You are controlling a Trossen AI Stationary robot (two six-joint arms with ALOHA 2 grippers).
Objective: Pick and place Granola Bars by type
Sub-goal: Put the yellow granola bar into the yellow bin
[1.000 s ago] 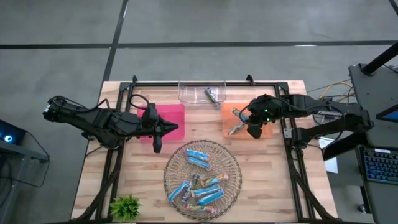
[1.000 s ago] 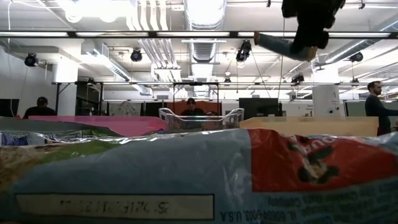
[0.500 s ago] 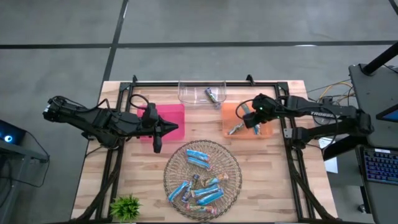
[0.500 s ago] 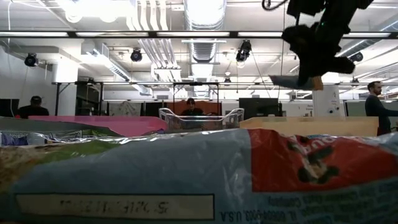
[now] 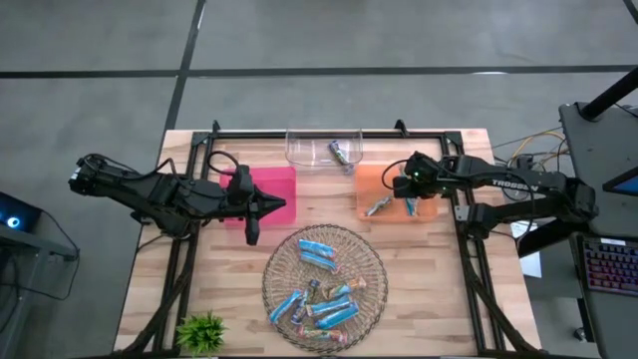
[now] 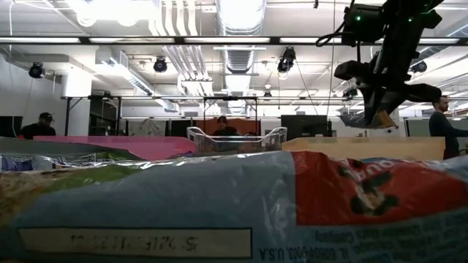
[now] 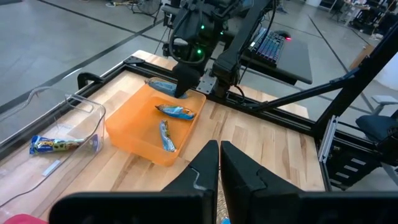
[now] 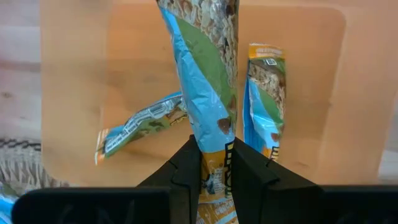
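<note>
1. The wooden table (image 5: 419, 299) carries three trays along its far side and a round wire basket (image 5: 374, 261) near its front edge.
2. The wire basket holds most of the Granola Bars (image 5: 317, 251), mainly blue-wrapped and lying loosely heaped.
3. The pink tray (image 5: 284, 179) sits at the left, with the left gripper (image 5: 287, 206) hovering at its near edge; its fingers (image 7: 205, 163) are pressed together on nothing.
4. The orange tray (image 5: 365, 184) sits at the right; two bars lie flat inside it, (image 8: 137, 127) and (image 8: 264, 93).
5. The clear tray (image 5: 299, 150) stands between them at the far edge, with one bar (image 5: 341, 152) inside.
6. The right gripper (image 5: 407, 191) hangs over the orange tray, jaws clamped on one end of a blue-and-green bar (image 8: 205, 74) held above the tray floor.
7. A small green plant (image 5: 201, 330) stands at the front left corner.
</note>
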